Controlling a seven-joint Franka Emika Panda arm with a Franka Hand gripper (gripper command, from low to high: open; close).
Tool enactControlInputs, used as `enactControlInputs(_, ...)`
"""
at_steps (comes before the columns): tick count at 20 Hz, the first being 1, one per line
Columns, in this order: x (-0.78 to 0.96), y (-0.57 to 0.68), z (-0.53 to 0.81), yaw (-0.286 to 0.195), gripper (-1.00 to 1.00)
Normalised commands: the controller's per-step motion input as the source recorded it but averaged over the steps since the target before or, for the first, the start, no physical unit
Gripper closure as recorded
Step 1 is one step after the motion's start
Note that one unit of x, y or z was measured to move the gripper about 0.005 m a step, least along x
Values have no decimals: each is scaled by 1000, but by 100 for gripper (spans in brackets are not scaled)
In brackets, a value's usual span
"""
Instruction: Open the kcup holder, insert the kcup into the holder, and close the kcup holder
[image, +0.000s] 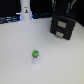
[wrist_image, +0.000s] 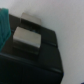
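Green-lidded and tiny, the kcup (image: 35, 53) sat nearest the exterior camera, alone on the white table (image: 15, 60), upright with its whitish body below the lid.

Starting from the arm: the gripper (image: 63, 6) appeared only as a dark blurred shape at the top edge of the exterior view, directly above the kcup holder (image: 62, 26). Whether its fingers were apart or together could not be told; neither picture showed them clearly. The wrist view looked at close range on the holder's black front (wrist_image: 35, 60), with two pale grey panels on it and a strip of teal at one edge.

The holder stood toward the exterior view's right and far side, a black boxy unit with two pale panels on its front face; its tray looked shut. A tall white bottle-shaped object (image: 25, 10) stood at the far left.

The holder lay just below the gripper, while the kcup lay well apart, nearer the camera and to the left. Opening the drawer probably came first.
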Motion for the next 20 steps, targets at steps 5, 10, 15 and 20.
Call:
enactControlInputs(5,-191,590,-243,-162,-100)
enactControlInputs(10,-115,488,-359,-140,-100)
enactControlInputs(15,-106,294,-413,-106,-100)
enactControlInputs(20,-192,203,-414,-88,-100)
